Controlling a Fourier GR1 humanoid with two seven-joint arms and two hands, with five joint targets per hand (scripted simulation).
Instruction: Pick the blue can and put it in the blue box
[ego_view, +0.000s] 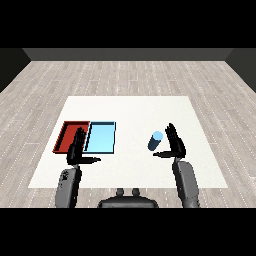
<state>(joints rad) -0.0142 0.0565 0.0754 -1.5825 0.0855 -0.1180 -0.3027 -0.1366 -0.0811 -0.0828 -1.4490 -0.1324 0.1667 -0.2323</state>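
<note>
A blue can (155, 140) stands on the white table (135, 112) right of centre. My right hand (175, 143) is just to the right of it, fingers straight and pointing up, thumb reaching under the can toward the left; the hand is open and does not hold the can. The light blue tray (101, 137) lies left of centre with nothing in it. My left hand (77, 148) hovers over the near edges of the trays, open, fingers straight, thumb pointing right.
A red tray (68, 135) lies against the left side of the light blue tray. The white table ends a little in front of both hands; grey wood floor surrounds it.
</note>
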